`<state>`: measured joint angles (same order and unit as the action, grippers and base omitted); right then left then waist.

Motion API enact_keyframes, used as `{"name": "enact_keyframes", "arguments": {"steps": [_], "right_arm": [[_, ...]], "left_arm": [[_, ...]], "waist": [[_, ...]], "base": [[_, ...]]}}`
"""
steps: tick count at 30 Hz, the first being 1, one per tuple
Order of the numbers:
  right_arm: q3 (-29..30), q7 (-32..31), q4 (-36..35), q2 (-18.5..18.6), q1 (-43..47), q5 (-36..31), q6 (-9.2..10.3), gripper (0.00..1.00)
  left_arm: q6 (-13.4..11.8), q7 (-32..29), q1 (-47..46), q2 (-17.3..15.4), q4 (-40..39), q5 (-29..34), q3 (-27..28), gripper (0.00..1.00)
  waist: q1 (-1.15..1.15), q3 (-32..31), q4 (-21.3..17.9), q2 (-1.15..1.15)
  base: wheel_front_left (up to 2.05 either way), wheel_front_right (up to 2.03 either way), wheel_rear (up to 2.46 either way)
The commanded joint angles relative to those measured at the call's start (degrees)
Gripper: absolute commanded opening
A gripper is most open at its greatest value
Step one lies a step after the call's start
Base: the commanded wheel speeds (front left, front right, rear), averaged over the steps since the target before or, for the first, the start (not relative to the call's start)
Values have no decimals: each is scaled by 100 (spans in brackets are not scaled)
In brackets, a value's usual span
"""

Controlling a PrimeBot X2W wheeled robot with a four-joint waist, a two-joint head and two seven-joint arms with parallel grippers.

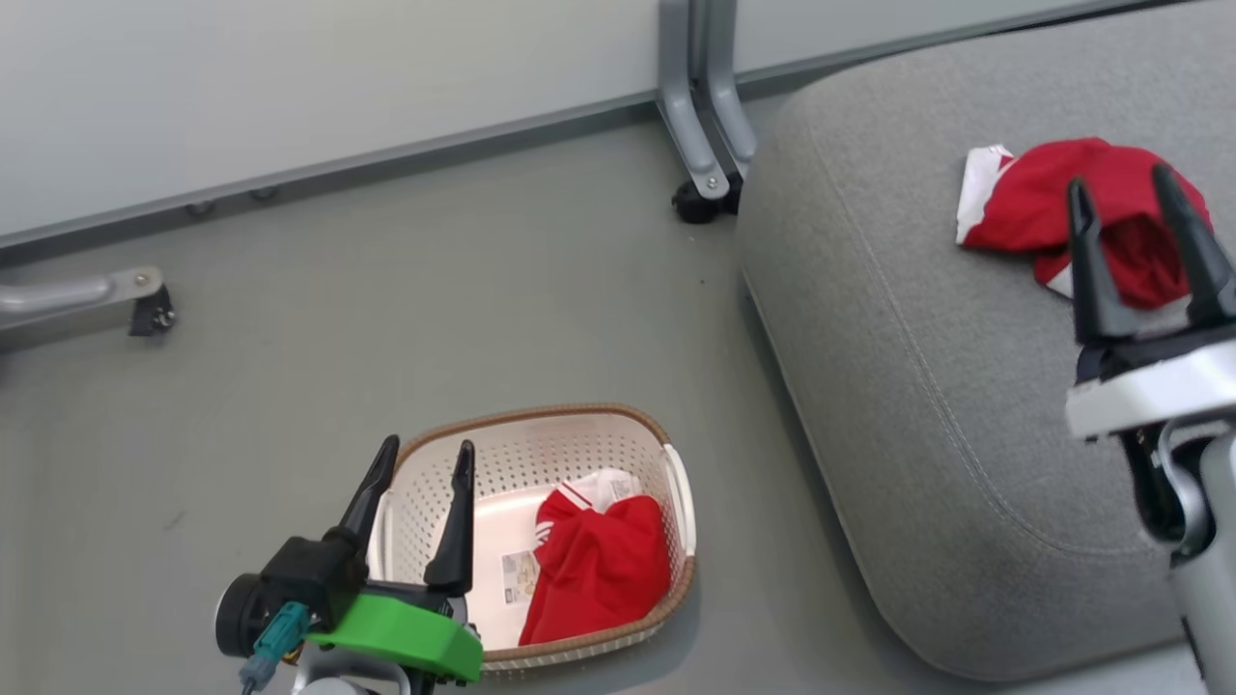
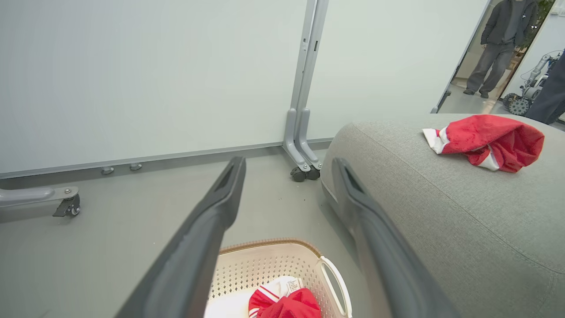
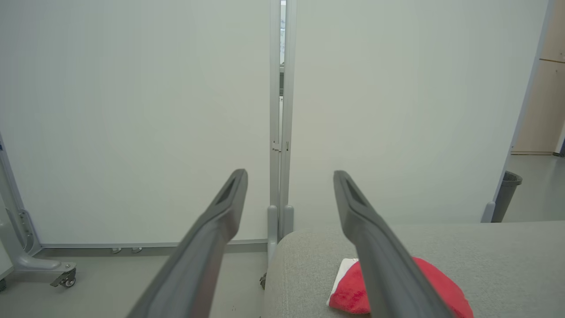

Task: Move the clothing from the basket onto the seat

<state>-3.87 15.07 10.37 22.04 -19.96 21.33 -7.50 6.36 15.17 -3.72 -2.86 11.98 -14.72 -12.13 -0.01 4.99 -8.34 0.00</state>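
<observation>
The left hand [image 1: 429,444] hangs over the 9 o'clock end of the basket [image 1: 526,420], its two dark fingers spread wide with nothing between them. The basket stands on the grey floor [image 1: 435,290], toward 6 o'clock in the head view. One red garment [image 1: 599,569] with white trim lies crumpled inside it, bunched toward the basket's 4 o'clock side. Beside the garment, on the bare bottom, is a sticker [image 1: 519,576].

The seat [image 1: 917,386] fills the 3 o'clock side of the head view, near the basket but apart from it. A second red garment [image 1: 1033,198] lies in a heap on the seat's top, toward 2 o'clock, with a white edge at its 9 o'clock end. The right hand [image 1: 1120,179] is above the seat, just short of this garment. Its fingers are also fully spread and hold nothing.

A pale wall panel [image 1: 290,87] runs along 12 o'clock, with a wheeled foot [image 1: 710,183] beside the seat's far corner. In the left wrist view a person [image 2: 499,44] stands in the distance at 1 o'clock.
</observation>
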Motion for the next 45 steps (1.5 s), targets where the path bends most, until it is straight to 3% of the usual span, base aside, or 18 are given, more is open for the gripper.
{"name": "enact_keyframes", "arguments": {"steps": [1,7,23,45], "right_arm": [[14,16,-134,-88,191,-54,2,100],[51,16,-523,-582,966,-320,2,100],[341,16,-395,-1595,2309,-1199,2,100],[471,16,-49,-1793,2364,-1838,2,100]], "left_arm": [[-34,-4,115,-8,-17,-59,62,100],[-65,-4,328,-8,-52,-79,289,100],[-77,-4,763,-9,-52,-84,497,100],[-132,-4,957,-9,-134,-114,477,100]], "waist": [[1,-313,312,0],[1,-528,622,0],[1,-855,1157,0],[1,-922,1041,0]], "base": [[0,0,0],[0,0,0],[0,0,0],[0,0,0]]}}
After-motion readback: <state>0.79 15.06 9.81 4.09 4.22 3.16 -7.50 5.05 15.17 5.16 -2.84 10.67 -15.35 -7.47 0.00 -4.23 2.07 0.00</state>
